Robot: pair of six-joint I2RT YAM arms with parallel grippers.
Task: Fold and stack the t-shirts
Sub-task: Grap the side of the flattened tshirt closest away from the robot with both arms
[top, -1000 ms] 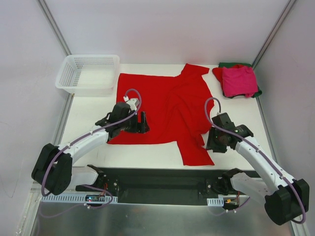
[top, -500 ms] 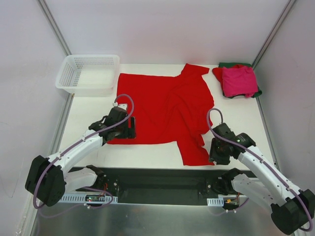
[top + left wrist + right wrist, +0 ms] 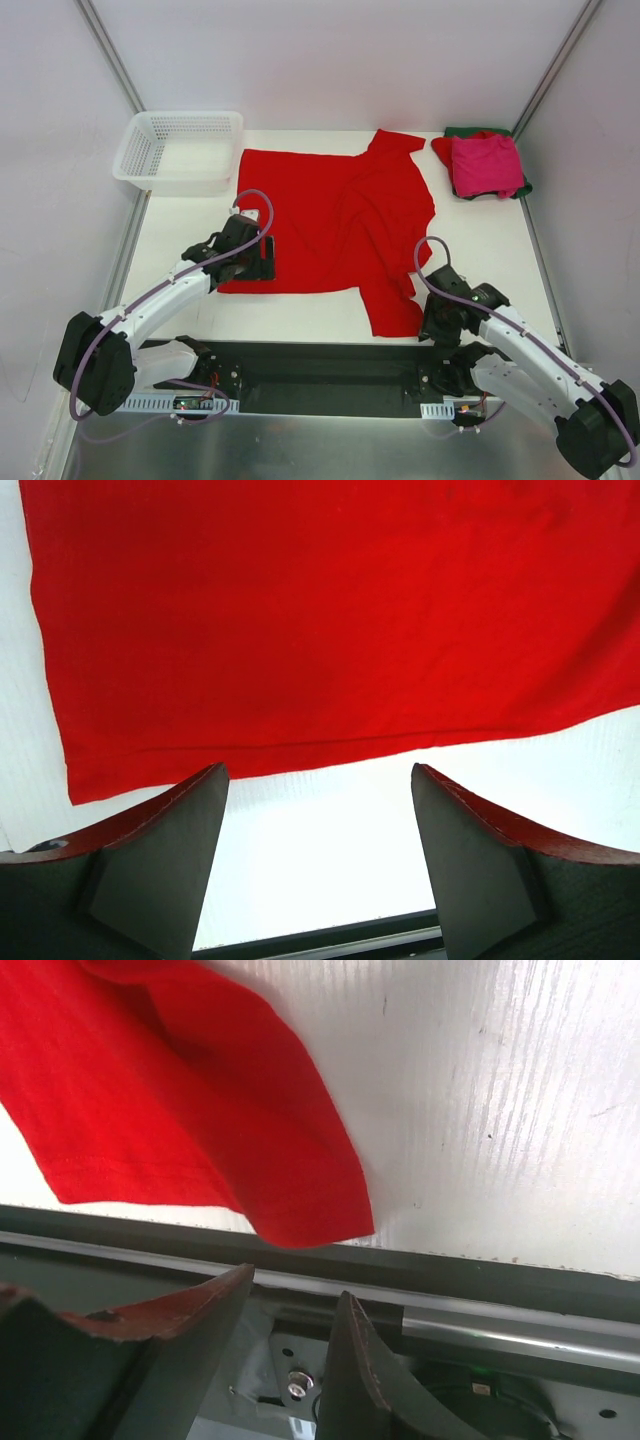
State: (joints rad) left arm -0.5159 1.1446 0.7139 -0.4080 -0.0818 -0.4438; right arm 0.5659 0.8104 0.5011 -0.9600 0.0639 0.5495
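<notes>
The left gripper is spread wide and holds nothing. The hem of the bright red t-shirt runs straight across just ahead of its fingertips, and white table shows between and below the fingers. To the gripper's left the hem ends in a corner, with more table beyond it.

The right gripper is partly parted and also empty. It hangs over the dark rail at the table's near edge. The shirt's sleeve tip lies just ahead and slightly left of it, not touching, and to its right there is only table.

Far ahead of the right gripper sits a folded stack: a magenta-pink t-shirt on top, with the edges of a red t-shirt and a dark green t-shirt peeking out beneath. A white mesh basket stands far ahead of the left gripper.

Both wrist views cut off most of the spread shirt. From above, both grippers' fingers are hard to make out.
</notes>
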